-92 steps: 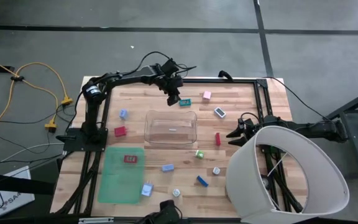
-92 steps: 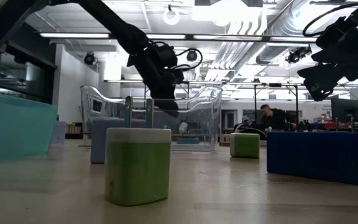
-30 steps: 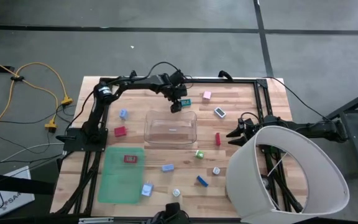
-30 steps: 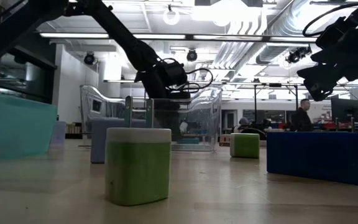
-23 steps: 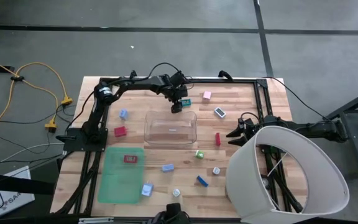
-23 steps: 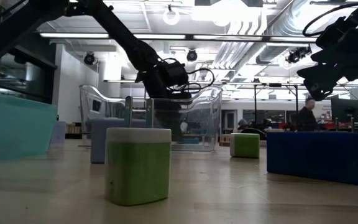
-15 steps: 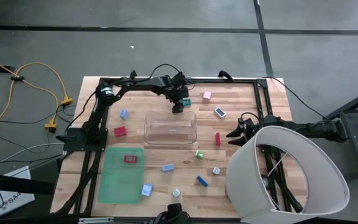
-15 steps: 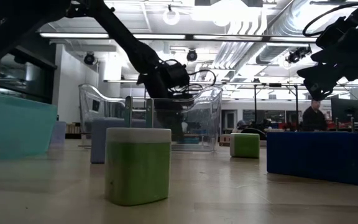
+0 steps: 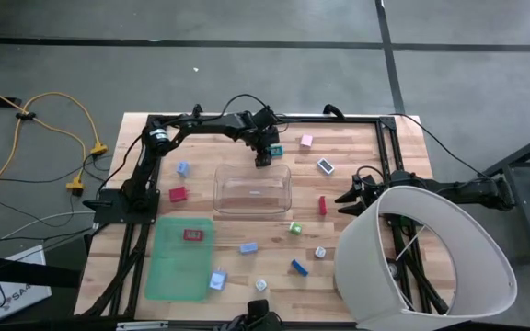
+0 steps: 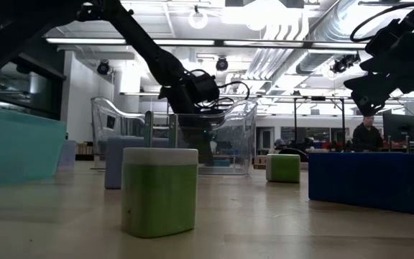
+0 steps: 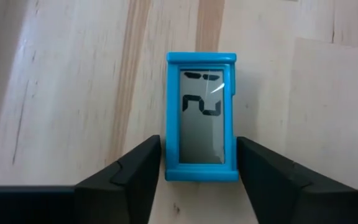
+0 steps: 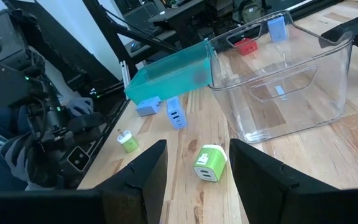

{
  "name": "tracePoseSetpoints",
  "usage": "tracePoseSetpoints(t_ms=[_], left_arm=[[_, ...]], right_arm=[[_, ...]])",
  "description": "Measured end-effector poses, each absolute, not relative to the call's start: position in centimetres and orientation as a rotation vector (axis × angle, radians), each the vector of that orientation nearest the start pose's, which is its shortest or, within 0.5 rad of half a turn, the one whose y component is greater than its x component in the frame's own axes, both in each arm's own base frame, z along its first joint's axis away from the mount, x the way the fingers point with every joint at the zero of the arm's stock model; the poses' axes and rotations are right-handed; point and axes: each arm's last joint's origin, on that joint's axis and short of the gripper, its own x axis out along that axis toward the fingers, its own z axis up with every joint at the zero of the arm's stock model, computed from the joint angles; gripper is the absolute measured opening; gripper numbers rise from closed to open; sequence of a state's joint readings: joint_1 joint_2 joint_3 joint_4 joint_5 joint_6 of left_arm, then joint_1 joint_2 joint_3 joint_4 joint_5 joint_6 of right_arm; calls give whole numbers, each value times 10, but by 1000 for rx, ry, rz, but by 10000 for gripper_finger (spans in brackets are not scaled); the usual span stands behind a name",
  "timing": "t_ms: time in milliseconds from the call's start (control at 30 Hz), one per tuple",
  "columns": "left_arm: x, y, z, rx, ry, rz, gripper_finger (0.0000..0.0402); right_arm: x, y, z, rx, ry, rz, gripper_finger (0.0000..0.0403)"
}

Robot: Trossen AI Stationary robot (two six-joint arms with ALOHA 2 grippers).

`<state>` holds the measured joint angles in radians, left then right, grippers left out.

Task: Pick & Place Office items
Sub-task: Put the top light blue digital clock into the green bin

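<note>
Near the table's far edge | left gripper (image 11: 201,171) fingers flank blue timer (image 11: 202,115), closing, unclamped | light, rigid, slick plastic; pinch long sides | right gripper (image 12: 194,171) idle, half-open, empty

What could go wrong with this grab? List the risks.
1. The left claw straddles only one end of the blue display piece, whose other end sticks out past the fingertips, so it may pivot or slip when lifted.
2. The clear bin stands close beside the pick spot; a low carry could clip its wall.
3. The right claw waits open near the bin and could crowd the drop.
</note>
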<state>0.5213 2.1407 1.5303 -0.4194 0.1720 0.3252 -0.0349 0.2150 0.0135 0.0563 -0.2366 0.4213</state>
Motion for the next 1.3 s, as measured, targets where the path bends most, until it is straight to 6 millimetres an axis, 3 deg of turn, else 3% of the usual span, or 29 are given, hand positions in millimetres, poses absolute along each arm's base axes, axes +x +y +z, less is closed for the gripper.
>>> tracePoseSetpoints(t_ms=[200,833,900,1033,1300], left_arm=[[390,219,152,-55,1006,156,155],[389,218,157,-39,1003,141,154],[387,216,165,-24,997,135,153],[382,217,202,27,934,160,153],[350,211,259,37,928,240,153]], right_arm=[[109,3,156,439,184,168,161],[109,3,156,439,184,167,161],[109,3,156,439,184,167,161],[109,3,156,439,184,167,161],[109,3,156,439,184,167,161]])
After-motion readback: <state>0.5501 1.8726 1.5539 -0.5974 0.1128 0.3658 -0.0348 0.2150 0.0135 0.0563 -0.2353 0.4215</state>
